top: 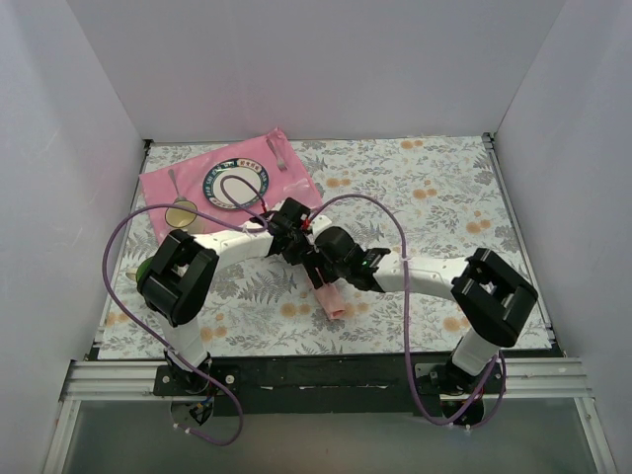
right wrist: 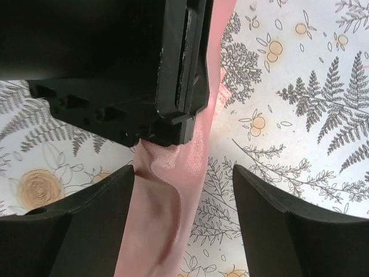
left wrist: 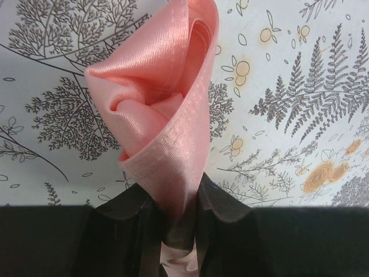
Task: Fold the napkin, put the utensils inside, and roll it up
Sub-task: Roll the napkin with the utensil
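The left arm reached from its base at the near left corner, elbow raised, forearm running right toward the middle of the desk (top: 444, 197). The right arm mirrored it from the near right corner, forearm pointing left, so the two wrists met just near of centre.

The left end effector (left wrist: 176, 197) was clamped on the napkin (left wrist: 161, 104), whose rolled, cone-like end stood out beyond the fingers, with folded layers showing in its mouth. The right end effector (right wrist: 183, 179) stood apart, its fingers (right wrist: 75, 231) straddling the pink strip, with the left wrist's black body directly beyond it. From above, the roll's free end (top: 334, 299) lay on the floral cloth just near of both tools.

The hot-pink mat (top: 163, 193) sat in the far left corner, carrying a plate (top: 235, 184), with one thin utensil (top: 174, 183) left of the plate and a second thin utensil (top: 277, 155) toward the mat's far edge. White walls closed the left, far and right sides. Right of the wrists the patterned cloth ran uncovered out to the right wall, and the near edge lay close behind the roll.
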Tool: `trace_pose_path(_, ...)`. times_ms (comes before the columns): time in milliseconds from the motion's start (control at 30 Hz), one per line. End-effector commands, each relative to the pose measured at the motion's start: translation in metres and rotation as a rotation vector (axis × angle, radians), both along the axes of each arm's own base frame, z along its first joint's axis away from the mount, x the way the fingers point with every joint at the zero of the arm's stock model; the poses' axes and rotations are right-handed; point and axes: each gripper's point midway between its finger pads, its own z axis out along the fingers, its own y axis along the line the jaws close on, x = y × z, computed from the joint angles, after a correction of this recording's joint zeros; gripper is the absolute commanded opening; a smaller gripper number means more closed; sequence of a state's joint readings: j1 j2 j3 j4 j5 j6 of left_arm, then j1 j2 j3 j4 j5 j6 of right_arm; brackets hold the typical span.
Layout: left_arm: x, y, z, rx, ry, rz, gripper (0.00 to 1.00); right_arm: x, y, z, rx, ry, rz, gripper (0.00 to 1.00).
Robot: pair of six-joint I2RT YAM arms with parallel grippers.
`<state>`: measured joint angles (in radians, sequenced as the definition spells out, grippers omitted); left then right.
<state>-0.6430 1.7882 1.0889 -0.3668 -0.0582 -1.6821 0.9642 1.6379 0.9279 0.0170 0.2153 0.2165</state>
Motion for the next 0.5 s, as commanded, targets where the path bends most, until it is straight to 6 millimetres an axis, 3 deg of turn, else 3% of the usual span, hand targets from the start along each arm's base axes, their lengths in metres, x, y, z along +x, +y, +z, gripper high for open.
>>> trace_pose_path(0, -0.007, -0.018, 0.02, -0.038, -0.035, -0.041, 0.15, -0.005, 0.015, -0.009, -0.061, -0.053, -0.023, 0.77)
trace_pose_path(100, -0.009, -0.019, 0.02, -0.05, -0.024, -0.033, 0.13, -0.011, 0.016, -0.017, -0.076, -0.069, -0.039, 0.77)
trace_pose_path(267, -0.014, -0.018, 0.018, -0.064, -0.009, -0.02, 0.12, -0.01, 0.0, -0.032, -0.135, -0.09, -0.096, 0.75)
trace_pose_path(367, -0.015, -0.017, 0.02, -0.073, -0.006, -0.017, 0.12, -0.012, -0.009, -0.035, -0.138, -0.1, -0.105, 0.67)
trace_pose_path(467, -0.016, -0.015, 0.022, -0.081, -0.005, -0.012, 0.11, -0.013, -0.013, -0.039, -0.149, -0.102, -0.101, 0.54)
